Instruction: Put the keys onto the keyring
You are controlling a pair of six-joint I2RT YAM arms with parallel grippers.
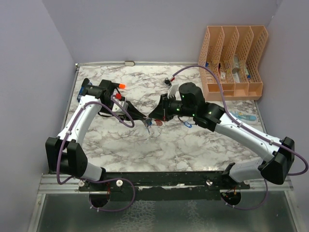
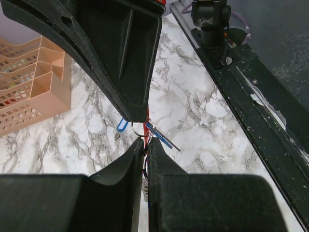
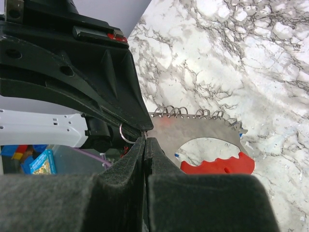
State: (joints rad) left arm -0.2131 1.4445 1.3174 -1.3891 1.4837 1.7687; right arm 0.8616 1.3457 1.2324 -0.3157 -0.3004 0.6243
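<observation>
Closest to the left wrist lens, black fingers [image 2: 120, 179] of the left pincer [image 2: 146, 142]: pressed together, only a hairline slit between the pads. Running down into that slit, a thin red edge with specks of blue and white, apparently the keyring [image 3: 166, 133] seen edge-on and clamped there.

Tip to tip with it, the right pincer [image 3: 145, 140], likewise squeezed closed, pads meeting at the near corner of the keyring. Content of that grip too small to tell. Right beside both sets of tips, a small wire ring [image 3: 120, 133].

Just off the left pincer's tips, on their right in the wrist view, one of the keys [image 2: 161, 138]: blue head, short silver blade, slanting downward.

Spreading away from the right pincer's tips, the keyring's grey band face-on, with a row of little wire loops along its upper edge and the red curved part at its far lower side.

Beneath both pincers, white marble table [image 2: 203, 111]. A little beyond the left tips, a blue loop [image 2: 122, 125] against the marble. Much farther out, past the tips and off to the left pincer's left, a peach slotted organizer [image 2: 29, 92].

From above, both pincers meeting mid-table. Well behind the left pincer, close by its own arm, an orange-capped marker [image 1: 122, 85]. Behind the right pincer, beside its forearm, a pale-blue flat item [image 1: 244, 117].
</observation>
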